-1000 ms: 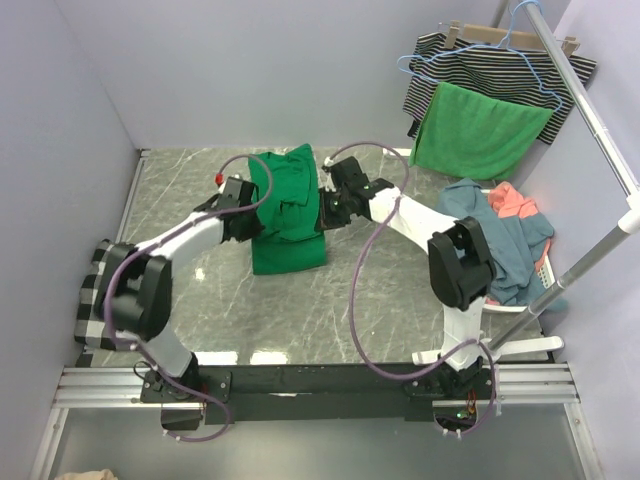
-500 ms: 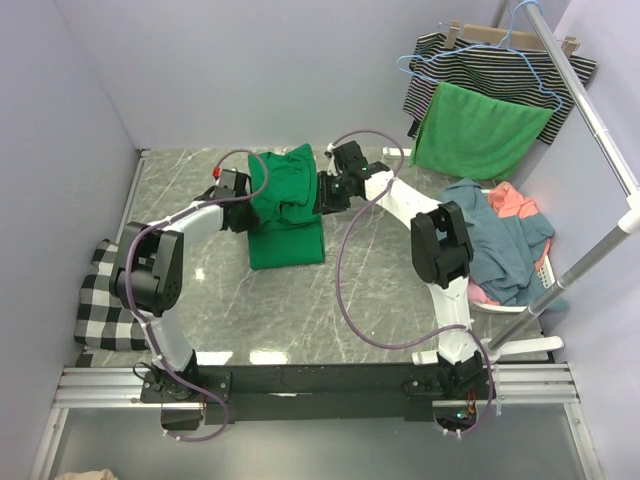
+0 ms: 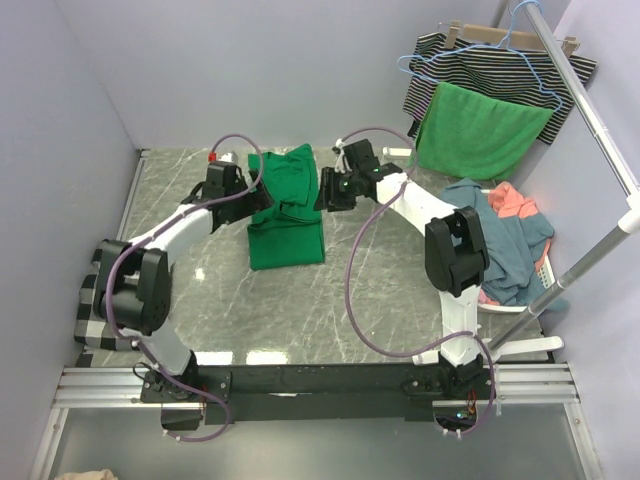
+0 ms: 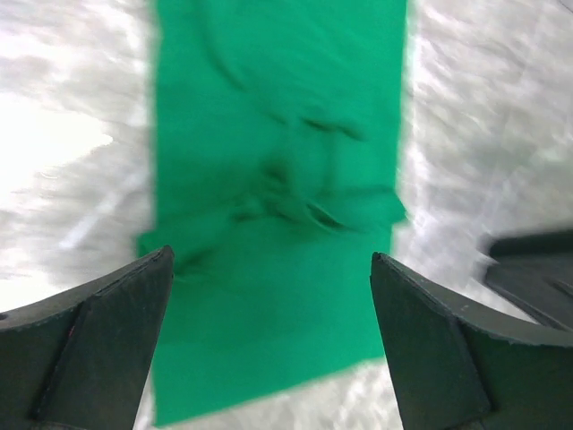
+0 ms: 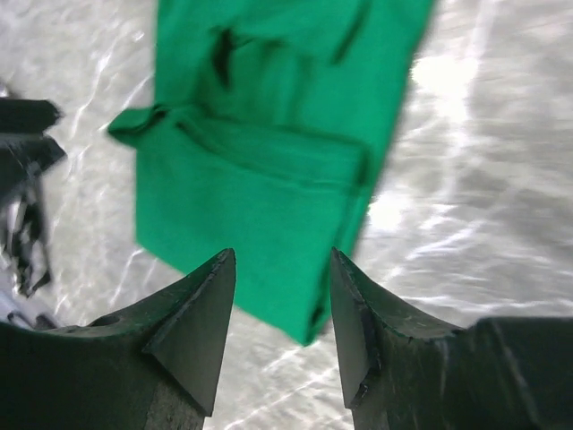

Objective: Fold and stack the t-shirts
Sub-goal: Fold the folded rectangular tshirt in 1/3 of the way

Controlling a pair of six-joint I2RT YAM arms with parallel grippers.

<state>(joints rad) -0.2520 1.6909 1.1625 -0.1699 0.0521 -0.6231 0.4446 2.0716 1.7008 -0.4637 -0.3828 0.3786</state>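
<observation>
Green shirt (image 3: 286, 208) lies flat on the table (image 3: 400, 290) as a narrow strip running away from the arm bases. One layer is doubled over and leaves a rumpled edge across the middle. Left gripper (image 4: 270, 258) hangs at the green shirt's left edge, jaws wide apart and empty. Right gripper (image 5: 282, 255) hangs at its right edge, jaws parted and also empty. Judgement: they flank the strip to work both edges together, and the cloth rests under its own weight. The fold looks partway done, with nothing stacked yet. Blue shirt (image 3: 490, 235) and coral shirt (image 3: 512, 200) are heaped unfolded well to the right of the green shirt, probably waiting their turn. The table is grey, marble-patterned and glossy with glare patches. A checked cloth (image 3: 95, 300) lies well left of the green shirt. Plain lilac walls (image 3: 200, 70) enclose the space. Beyond and to the right of the green shirt, a rail (image 3: 590, 110) carries a striped garment (image 3: 480, 65) and a bright green cloth (image 3: 480, 130).
</observation>
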